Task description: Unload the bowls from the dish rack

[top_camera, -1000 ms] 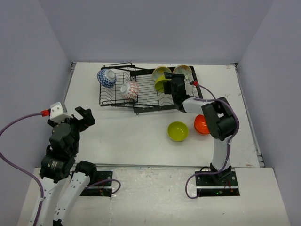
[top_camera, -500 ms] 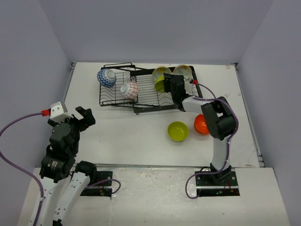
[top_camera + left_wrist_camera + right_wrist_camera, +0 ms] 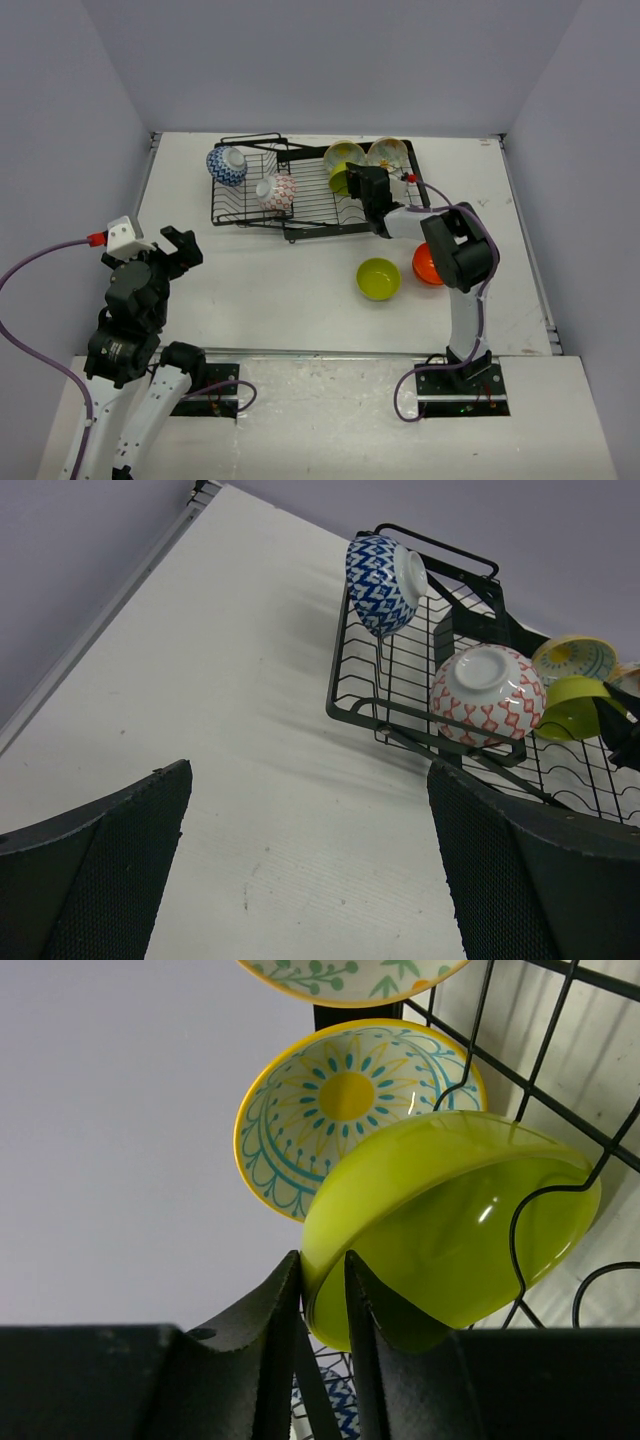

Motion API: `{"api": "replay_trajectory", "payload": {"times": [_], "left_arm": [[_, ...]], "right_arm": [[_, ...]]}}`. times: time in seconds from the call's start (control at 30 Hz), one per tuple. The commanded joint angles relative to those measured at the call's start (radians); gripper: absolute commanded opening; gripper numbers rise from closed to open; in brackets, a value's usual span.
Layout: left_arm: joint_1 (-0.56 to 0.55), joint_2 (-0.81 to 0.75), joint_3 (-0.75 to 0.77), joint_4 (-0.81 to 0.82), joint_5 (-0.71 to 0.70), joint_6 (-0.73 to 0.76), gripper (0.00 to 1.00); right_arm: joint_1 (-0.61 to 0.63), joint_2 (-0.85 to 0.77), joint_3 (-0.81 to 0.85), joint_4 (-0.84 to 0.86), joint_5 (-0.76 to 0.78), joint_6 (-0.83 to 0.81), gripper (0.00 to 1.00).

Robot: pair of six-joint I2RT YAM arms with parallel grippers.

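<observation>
The black wire dish rack (image 3: 300,200) stands at the back of the table. In it are a blue-patterned bowl (image 3: 226,165), a red-and-white bowl (image 3: 277,191), a lime green bowl (image 3: 343,179) and two cream patterned bowls (image 3: 345,154) (image 3: 389,152). My right gripper (image 3: 356,180) is closing on the rim of the lime green bowl (image 3: 450,1230), which stands on edge in the rack; the cream bowl with the yellow centre (image 3: 345,1105) is behind it. A second lime green bowl (image 3: 379,278) and an orange bowl (image 3: 427,263) sit on the table. My left gripper (image 3: 310,870) is open and empty.
The left arm (image 3: 135,300) hangs over the near left of the table, well short of the rack (image 3: 400,715). The table (image 3: 250,290) is white and walled at the back and sides.
My right gripper has shifted slightly left and down, on the lime green bowl. The left arm has not moved.
</observation>
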Motion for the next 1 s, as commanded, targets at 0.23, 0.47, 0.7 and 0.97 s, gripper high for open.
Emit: {"api": "replay_trajectory", "payload": {"times": [0.23,0.47,0.7,0.97], "left_arm": [[0.006,-0.006,-0.004,0.037,0.003,0.02,1.0],[0.006,-0.012,-0.006,0.037,0.002,0.02,1.0],[0.006,-0.007,-0.006,0.037,0.005,0.02,1.0],[0.006,-0.004,-0.006,0.037,0.006,0.02,1.0]], "right_arm": [[-0.002,0.012,-0.016,0.068,0.056,0.022,0.07],[-0.002,0.006,-0.074,0.257,0.051,-0.033,0.0],[-0.014,0.073,-0.085,0.644,-0.03,-0.168,0.0],[-0.025,0.119,-0.069,0.842,-0.104,-0.258,0.0]]}}
